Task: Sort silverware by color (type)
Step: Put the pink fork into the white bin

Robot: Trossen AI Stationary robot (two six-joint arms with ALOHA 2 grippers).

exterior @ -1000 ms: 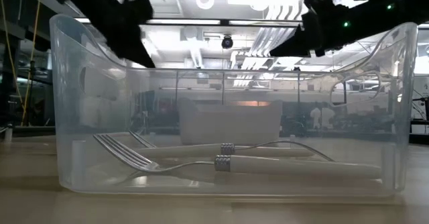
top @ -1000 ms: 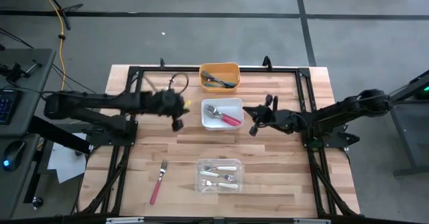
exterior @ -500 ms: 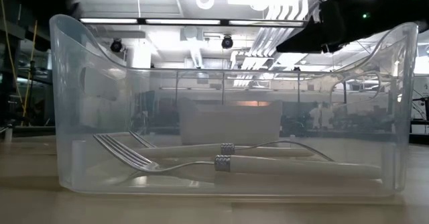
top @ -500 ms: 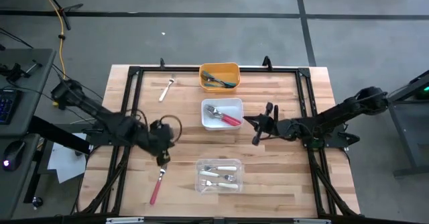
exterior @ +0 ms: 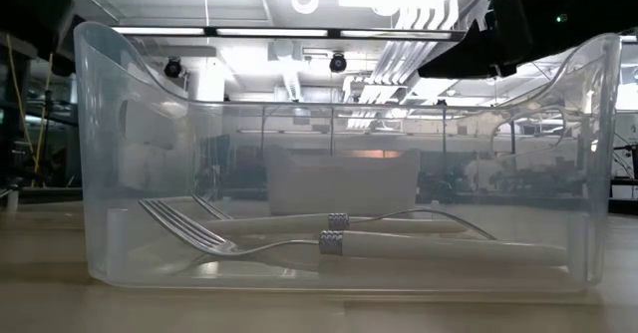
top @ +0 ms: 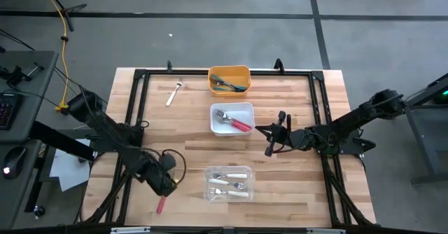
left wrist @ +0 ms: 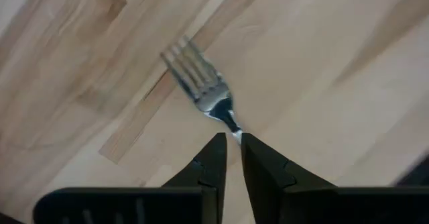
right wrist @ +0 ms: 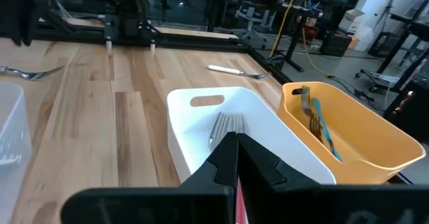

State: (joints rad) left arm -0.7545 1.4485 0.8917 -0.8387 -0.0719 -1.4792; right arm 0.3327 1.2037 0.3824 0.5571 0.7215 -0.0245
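Pink fork's point(left wrist: 204, 83) neck lies below left claw's point(left wrist: 231, 158) fingertips

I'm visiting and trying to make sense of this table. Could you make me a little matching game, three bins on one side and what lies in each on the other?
Things:
1. orange bin
2. white bin
3. clear bin
4. left gripper

What goes with it:
A. white-handled forks inside
B. just over the pink-handled fork lying on the bare table
C. teal-handled forks inside
D. pink-handled forks inside

Pairs: 1-C, 2-D, 3-A, 4-B
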